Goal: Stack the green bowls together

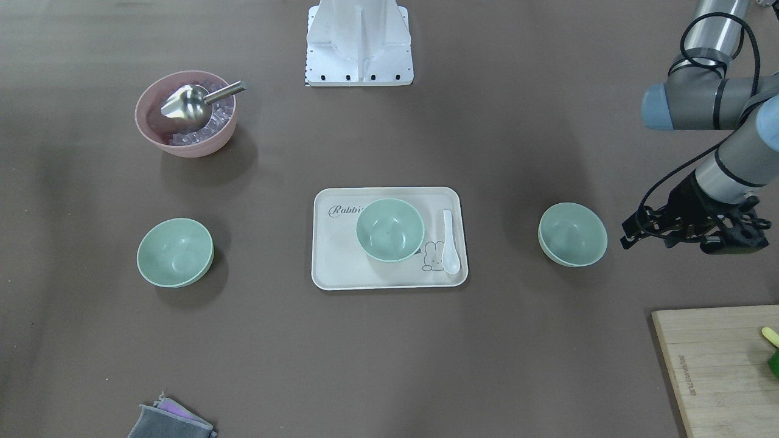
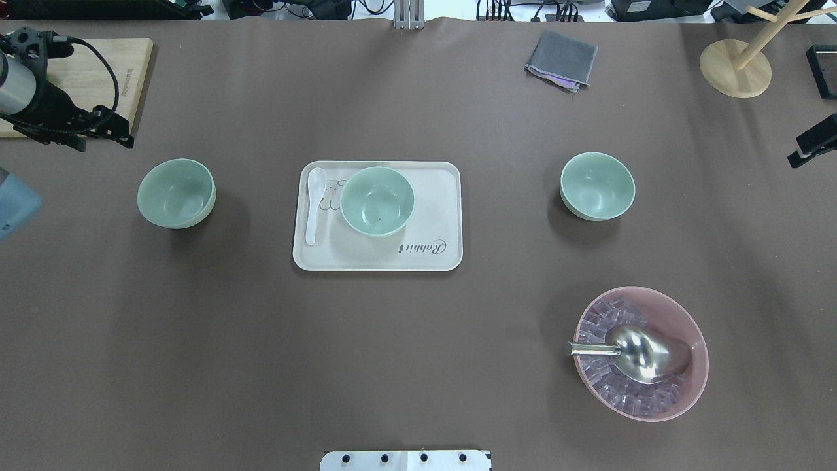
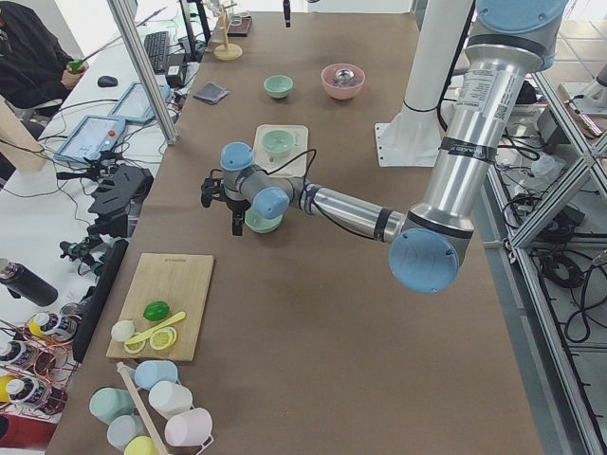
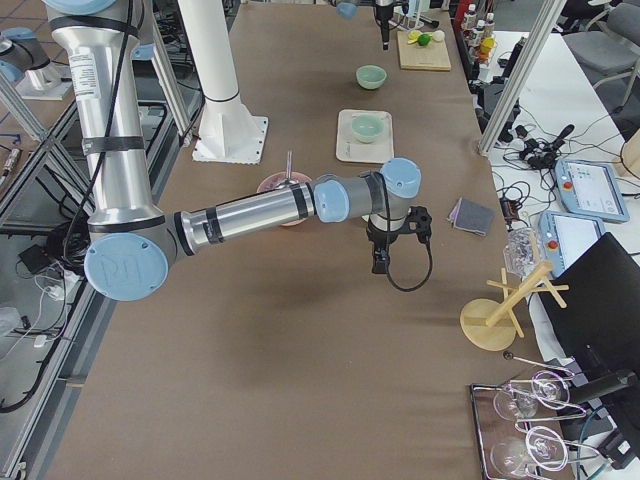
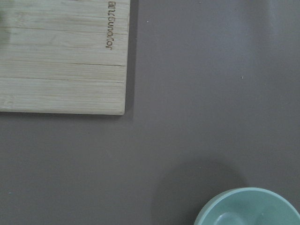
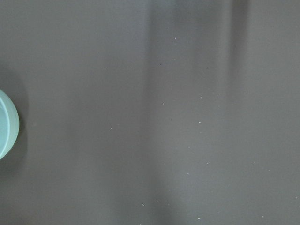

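As the front-facing view shows: nothing is stacked yet. Three green bowls sit well apart in a row across mid-frame: the third green bowl (image 1: pixel 175 252) at left, the middle green bowl (image 1: pixel 390 229) on a cream tray (image 1: pixel 341 274) beside a white spoon (image 1: pixel 450 243), and the end green bowl (image 1: pixel 572 234) at right.
Left gripper, same view: the left gripper (image 1: pixel 688 228) hovers just right of the end green bowl without touching it. Its fingers are spread.
Materials, same view: the bowls are matte, smooth-sided, round and pale mint. The tray is a rounded rectangle with a printed rabbit. At upper left, a pink bowl (image 1: pixel 185 145) holds clear cubes and a shiny metal scoop (image 1: pixel 188 103).
Overhead view: the row is mirrored. The right gripper (image 2: pixel 811 145) is a black tip at the right edge, apart from the third green bowl, and its finger state cannot be told.
Left side view: the near arm's tool points down beside the end green bowl.
Right side view: the near arm's tool hangs over bare brown table cover.
Left wrist view: a mint rim shows at lower right and a grained bamboo cutting board (image 5: pixel 61 56) at upper left. No fingers are in frame.
Right wrist view: a sliver of mint bowl shows at the left edge, with brown cover elsewhere.
Left to do: by my judgement, everything. Two bowls must still be nested into a third.
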